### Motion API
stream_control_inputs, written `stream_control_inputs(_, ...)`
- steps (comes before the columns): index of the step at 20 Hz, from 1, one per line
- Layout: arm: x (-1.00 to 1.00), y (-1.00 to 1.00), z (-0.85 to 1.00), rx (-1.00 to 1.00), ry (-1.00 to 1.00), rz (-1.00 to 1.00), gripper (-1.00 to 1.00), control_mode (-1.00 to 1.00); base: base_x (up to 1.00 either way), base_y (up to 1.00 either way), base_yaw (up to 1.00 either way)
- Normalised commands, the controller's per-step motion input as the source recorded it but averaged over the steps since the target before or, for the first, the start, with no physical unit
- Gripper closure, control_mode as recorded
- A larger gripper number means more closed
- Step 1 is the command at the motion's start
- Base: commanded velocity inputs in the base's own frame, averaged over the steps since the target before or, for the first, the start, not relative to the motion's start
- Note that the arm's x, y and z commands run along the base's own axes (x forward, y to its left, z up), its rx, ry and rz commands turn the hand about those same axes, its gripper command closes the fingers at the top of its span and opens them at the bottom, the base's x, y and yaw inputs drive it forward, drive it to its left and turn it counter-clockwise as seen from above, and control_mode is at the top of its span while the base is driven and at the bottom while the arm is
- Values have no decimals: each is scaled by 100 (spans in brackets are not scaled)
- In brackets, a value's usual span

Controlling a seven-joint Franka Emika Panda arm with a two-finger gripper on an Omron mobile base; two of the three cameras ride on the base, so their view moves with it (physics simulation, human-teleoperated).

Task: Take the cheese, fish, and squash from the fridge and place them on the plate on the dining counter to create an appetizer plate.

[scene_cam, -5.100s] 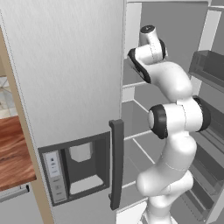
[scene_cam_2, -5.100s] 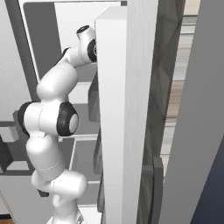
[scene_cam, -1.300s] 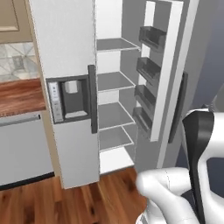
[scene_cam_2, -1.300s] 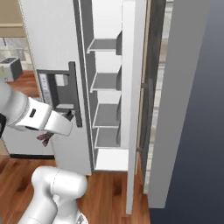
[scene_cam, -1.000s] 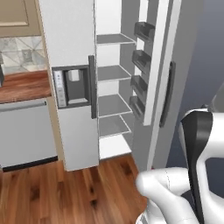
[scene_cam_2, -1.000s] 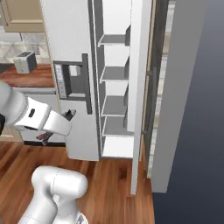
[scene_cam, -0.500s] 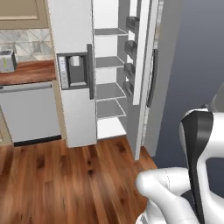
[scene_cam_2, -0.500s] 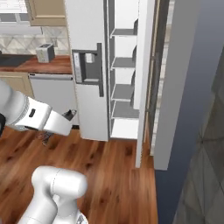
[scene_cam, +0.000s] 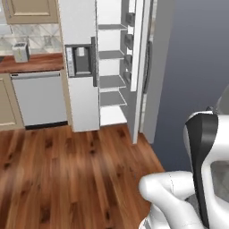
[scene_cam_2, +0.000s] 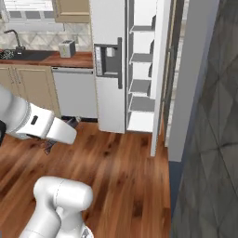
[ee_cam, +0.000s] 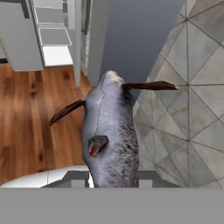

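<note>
The fingers (ee_cam: 111, 177) are clenching the fish (ee_cam: 110, 138), which is rising straight out from between them in the hand view, grey body upright, thin reddish-brown fins sticking out to either side. In the right base view the same hand (scene_cam_2: 58, 135) is hanging low over the wooden floor (scene_cam_2: 116, 167), with a small dark spiky shape just beyond its tip that I am taking to be the fish. Farther off, beyond the fingers and across the floor, the fridge (scene_cam_2: 108, 65) is standing with its door swung wide and its white shelves (scene_cam: 111, 80) showing. I am seeing neither the plate nor the dining counter from here, so the carry looks to be in its early part. Doing it well, I would say, is meaning a steady grip: the body is looking smooth and tapered, so any loosening could be letting it slide. Keeping the wrist level and the arm tucked while the base is driving, and turning wide of the open fridge door (scene_cam: 139, 67), should be helping
</note>
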Motion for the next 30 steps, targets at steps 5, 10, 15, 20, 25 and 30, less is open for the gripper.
stream_control_inputs(5,0,0,0,0,0,0,100,100,-100,18,12)
stream_control_inputs(10,0,0,0,0,0,0,100,100,-100,9,11)
stream_control_inputs(15,0,0,0,0,0,0,100,100,-100,9,11)
stream_control_inputs(20,0,0,0,0,0,0,100,100,-100,23,10)
stream_control_inputs(25,0,0,0,0,0,0,100,100,-100,30,9)
stream_control_inputs(30,0,0,0,0,0,0,100,100,-100,29,10)
